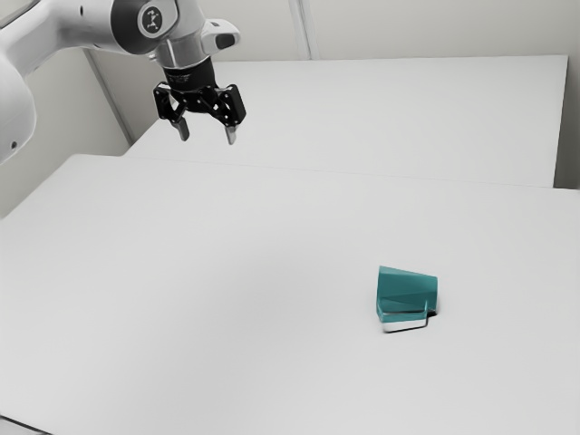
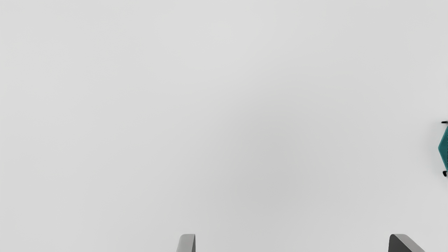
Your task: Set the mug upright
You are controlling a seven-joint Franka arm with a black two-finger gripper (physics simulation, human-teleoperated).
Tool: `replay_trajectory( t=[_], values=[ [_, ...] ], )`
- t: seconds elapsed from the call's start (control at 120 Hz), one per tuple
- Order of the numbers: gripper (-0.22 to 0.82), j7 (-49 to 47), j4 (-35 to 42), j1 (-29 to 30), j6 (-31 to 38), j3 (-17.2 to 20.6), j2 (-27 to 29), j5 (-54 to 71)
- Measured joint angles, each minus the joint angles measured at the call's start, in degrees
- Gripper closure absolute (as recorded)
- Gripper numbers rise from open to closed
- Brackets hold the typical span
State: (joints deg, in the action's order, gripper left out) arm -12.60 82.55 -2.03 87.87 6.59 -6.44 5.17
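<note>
One mug (image 1: 407,294) lay on its side.
The claw (image 1: 207,138) was wide and empty; standing the mug up was left.

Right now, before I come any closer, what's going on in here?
I'm a robot arm with a mug to set upright, but I'm not handling anything at this moment. The teal mug lies on its side on the white table. My hand hangs above the table, open and empty, well away from the mug.
</note>
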Motion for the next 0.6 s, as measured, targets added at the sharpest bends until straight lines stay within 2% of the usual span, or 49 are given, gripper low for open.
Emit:
replay_trajectory(
  t=[0.175,0.308,0.433,0.6],
  values=[
    [0.0,-0.16,0.0,0.03,0.04,0.08,0.12,-0.4],
    [0.0,-0.26,0.66,0.82,0.44,-0.02,0.65,-7.4],
    [0.0,-0.29,6.59,1.35,4.09,0.43,1.04,-17.53],
    [0.0,-0.21,15.72,0.27,12.75,1.58,1.01,-28.02]
  ],
)
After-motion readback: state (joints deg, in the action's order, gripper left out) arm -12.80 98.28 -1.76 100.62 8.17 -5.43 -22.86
